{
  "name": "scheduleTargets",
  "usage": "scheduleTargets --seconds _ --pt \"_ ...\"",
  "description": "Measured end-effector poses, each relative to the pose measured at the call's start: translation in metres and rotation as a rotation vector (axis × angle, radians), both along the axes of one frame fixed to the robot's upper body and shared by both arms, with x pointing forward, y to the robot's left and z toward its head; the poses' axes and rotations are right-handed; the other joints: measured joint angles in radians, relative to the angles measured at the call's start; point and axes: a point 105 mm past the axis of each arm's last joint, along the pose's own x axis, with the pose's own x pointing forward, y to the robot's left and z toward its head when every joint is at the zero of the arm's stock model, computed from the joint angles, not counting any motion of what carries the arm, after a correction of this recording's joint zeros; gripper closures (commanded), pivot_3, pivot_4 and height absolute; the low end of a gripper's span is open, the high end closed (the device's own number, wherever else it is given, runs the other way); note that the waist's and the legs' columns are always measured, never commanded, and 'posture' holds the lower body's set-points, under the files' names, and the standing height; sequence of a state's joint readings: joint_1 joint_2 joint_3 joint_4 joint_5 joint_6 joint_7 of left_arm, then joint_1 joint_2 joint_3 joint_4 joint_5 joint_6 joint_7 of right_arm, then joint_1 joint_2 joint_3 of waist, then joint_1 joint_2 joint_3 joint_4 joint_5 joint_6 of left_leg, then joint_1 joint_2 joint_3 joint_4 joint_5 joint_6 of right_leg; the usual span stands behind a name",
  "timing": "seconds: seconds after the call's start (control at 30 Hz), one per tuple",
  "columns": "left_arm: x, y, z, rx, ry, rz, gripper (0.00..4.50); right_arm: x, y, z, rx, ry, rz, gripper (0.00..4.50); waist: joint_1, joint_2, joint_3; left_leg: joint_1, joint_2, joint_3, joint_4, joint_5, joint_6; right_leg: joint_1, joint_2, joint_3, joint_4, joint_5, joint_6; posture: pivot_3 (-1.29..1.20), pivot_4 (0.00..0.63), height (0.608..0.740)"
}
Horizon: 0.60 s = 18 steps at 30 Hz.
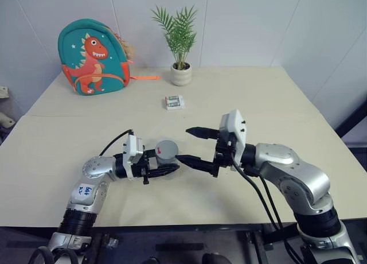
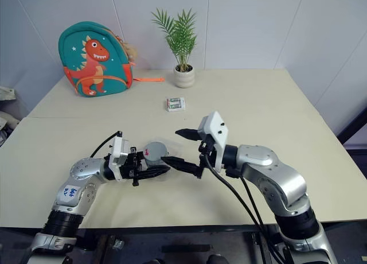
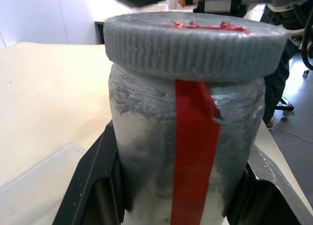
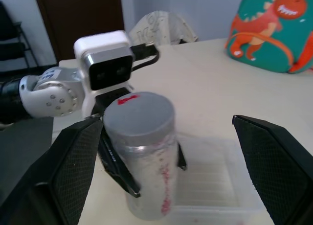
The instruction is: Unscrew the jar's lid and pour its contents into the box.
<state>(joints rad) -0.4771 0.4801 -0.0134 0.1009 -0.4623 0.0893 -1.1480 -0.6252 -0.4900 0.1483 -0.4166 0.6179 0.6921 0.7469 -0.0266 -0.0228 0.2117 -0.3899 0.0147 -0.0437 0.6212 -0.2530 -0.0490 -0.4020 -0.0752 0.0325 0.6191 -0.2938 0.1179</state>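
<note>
the jar's (image 1: 166,153) contents are hard to make out through its cloudy grey wall, and the clear box (image 4: 215,178) is partly hidden behind it. the cream table (image 1: 258,97) stands by a white wall. at its far edge sit a dinosaur backpack (image 1: 92,57), a potted plant (image 1: 181,43) and a small packet (image 1: 174,102). the left gripper (image 1: 163,171) is clamped on the jar, lid (image 3: 195,44) on, above the table; the right gripper (image 1: 192,144) stands wide beside it
</note>
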Motion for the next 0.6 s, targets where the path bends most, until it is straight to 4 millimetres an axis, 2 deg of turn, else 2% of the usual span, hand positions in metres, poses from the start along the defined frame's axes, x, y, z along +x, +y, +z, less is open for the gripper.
scheduleTargets --seconds 0.33,0.6 --pt "0.003 -0.006 -0.002 -0.011 0.011 -0.011 2.52 0.012 0.02 -0.004 -0.043 -0.012 0.062 0.0 0.0 0.0 0.0 -0.001 0.0 0.0 0.001 0.0 0.0 -0.003 0.0 0.0 0.003 0.0 0.0 0.0 0.15 0.74" --pt "0.004 -0.006 -0.003 -0.004 0.011 -0.005 2.52 0.013 0.025 -0.002 -0.024 -0.007 0.069 0.0 -0.001 0.0 0.0 -0.006 0.0 0.0 0.003 0.001 0.0 -0.009 0.0 0.001 0.007 0.0 0.0 0.0 0.15 0.74"
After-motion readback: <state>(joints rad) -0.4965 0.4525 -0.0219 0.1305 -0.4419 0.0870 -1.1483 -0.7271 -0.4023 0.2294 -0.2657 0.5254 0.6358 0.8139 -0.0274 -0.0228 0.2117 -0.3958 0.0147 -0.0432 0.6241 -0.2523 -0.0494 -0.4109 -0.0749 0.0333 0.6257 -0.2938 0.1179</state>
